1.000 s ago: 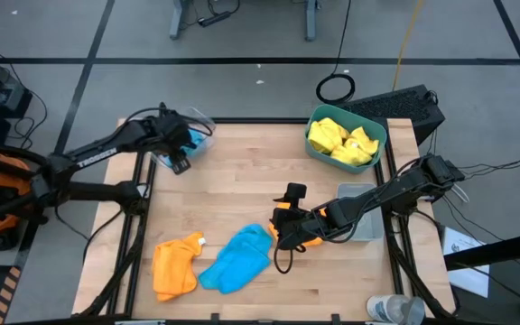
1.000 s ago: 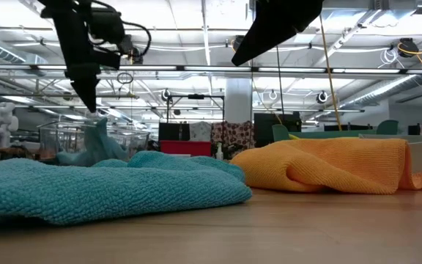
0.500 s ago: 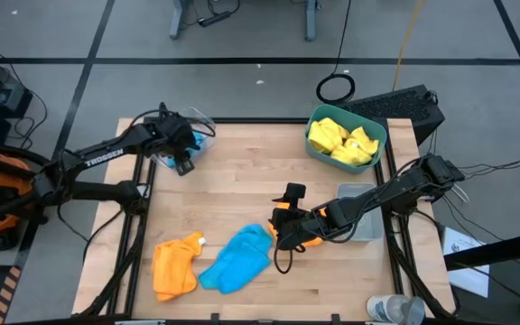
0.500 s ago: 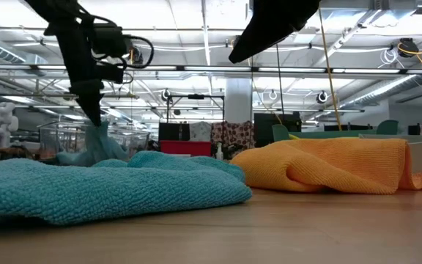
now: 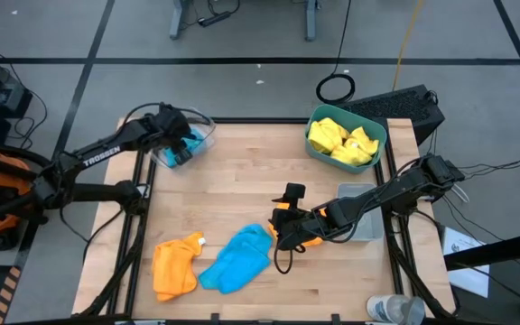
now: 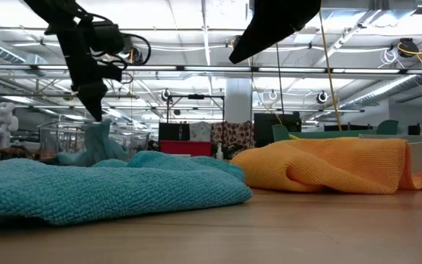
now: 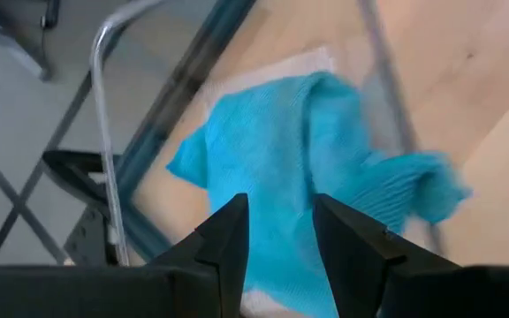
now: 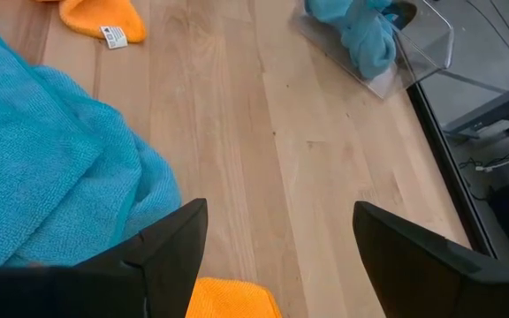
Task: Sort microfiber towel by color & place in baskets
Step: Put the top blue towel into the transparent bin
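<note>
my left jaws have shifted level over the clear bin since a second ago, fingers a little spread, with the blue towel just beyond the tips, unpinched, so that towel looks delivered. my right jaws wait wide open over the orange towel, beside the other blue towel on the worktop.

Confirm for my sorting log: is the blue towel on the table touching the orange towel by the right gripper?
Touching. The high view shows the blue towel meeting the orange towel with no wood between them.
</note>
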Available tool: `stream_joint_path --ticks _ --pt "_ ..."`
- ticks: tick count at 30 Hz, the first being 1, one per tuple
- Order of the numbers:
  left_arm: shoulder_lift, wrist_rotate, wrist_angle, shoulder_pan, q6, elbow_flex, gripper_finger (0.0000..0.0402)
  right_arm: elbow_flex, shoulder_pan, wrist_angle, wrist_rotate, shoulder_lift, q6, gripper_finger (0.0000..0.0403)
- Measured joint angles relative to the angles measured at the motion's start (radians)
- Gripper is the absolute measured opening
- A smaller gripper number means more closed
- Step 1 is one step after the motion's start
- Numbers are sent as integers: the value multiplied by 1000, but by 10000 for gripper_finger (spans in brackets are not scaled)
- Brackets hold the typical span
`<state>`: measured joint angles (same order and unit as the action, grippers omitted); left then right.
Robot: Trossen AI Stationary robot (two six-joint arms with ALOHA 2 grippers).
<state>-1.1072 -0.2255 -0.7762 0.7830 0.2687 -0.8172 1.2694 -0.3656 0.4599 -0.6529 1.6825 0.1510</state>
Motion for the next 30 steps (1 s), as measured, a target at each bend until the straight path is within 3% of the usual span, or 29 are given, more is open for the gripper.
stream_joint_path --ticks 6,11,15,18,24,30 --pt "1 113 -3 73 2 42 134 0 0 0 0 0 7 276" --pt "1 117 -10 80 -1 44 134 -1 11 -135 1 0 81 276" --pt "1 118 -6 79 -23 44 134 66 32 -203 59 0 148 276" --pt "1 119 2 79 -35 44 134 142 51 -109 69 0 211 276" --pt "1 123 8 56 -27 44 134 263 97 270 56 0 413 276" --pt "1 193 31 39 -24 43 134 272 104 373 113 1 507 276"
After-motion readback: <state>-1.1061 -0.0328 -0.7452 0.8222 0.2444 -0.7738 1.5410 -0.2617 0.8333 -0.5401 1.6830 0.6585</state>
